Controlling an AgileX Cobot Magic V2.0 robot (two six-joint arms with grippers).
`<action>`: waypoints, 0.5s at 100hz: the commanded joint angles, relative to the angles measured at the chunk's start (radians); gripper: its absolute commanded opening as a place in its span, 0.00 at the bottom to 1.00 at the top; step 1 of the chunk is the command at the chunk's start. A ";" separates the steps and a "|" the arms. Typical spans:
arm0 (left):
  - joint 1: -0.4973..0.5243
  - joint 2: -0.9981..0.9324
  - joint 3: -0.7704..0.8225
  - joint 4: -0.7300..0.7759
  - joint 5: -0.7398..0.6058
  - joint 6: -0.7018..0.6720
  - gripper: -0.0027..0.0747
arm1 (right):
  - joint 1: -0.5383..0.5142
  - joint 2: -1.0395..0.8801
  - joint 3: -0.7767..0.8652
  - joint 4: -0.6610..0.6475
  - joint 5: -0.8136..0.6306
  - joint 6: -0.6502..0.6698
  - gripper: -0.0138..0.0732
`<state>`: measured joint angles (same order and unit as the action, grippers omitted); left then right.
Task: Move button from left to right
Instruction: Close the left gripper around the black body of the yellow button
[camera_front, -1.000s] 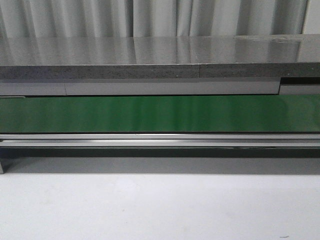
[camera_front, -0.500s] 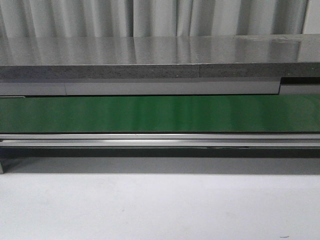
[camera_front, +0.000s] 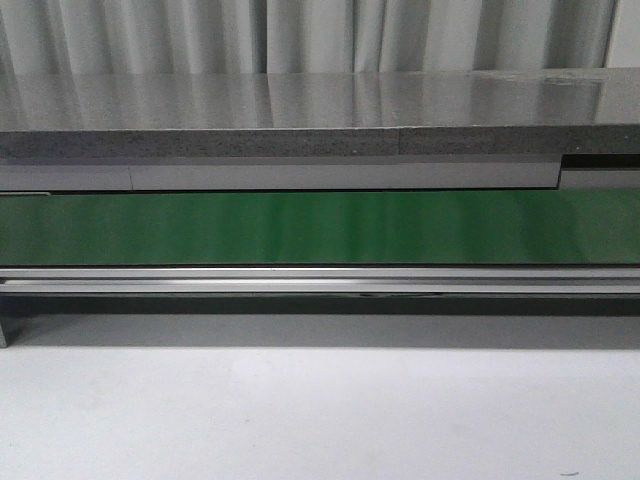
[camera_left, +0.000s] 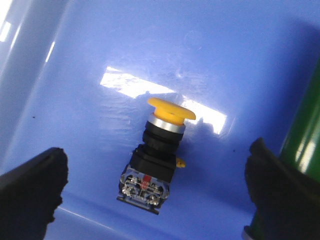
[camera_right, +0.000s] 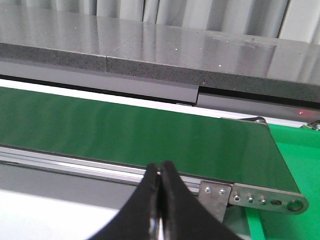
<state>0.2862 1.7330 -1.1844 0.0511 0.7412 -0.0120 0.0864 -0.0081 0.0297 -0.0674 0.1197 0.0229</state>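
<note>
The left arm's black pincer (camera_left: 155, 190) hangs released over a glossy blue plastic bin (camera_left: 100, 45), its two dark fingers (camera_left: 32, 182) spread wide to either side. Between them, apart from both, lies the small push-button switch with a round yellow mushroom cap, a silver collar and a blocky black body (camera_left: 155, 157). It rests on its side on the bin's floor, cap pointing away from the fingers, with a red mark showing at the terminal end. A green edge (camera_left: 305, 130) runs past the bin's far side.

From the front, a long green conveyor belt (camera_front: 320, 228) in a grey metal frame crosses the white counter (camera_front: 320, 410), with a grey stone-like slab (camera_front: 300, 120) behind it.

The right arm's black pincer (camera_right: 160, 195) is clenched on nothing, fingertips pressed together, just before the belt's end bracket (camera_right: 260, 197) and beside a green plastic tray (camera_right: 295, 160).
</note>
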 joint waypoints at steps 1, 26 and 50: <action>0.004 -0.014 -0.032 -0.008 -0.051 0.000 0.89 | 0.001 -0.017 0.000 -0.004 -0.079 -0.002 0.08; 0.007 0.038 -0.041 0.000 -0.075 0.000 0.89 | 0.001 -0.017 0.000 -0.004 -0.079 -0.002 0.08; 0.009 0.092 -0.041 0.000 -0.059 0.000 0.89 | 0.001 -0.017 0.000 -0.004 -0.079 -0.002 0.08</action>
<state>0.2922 1.8570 -1.1962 0.0529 0.7027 -0.0120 0.0864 -0.0081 0.0297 -0.0674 0.1197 0.0229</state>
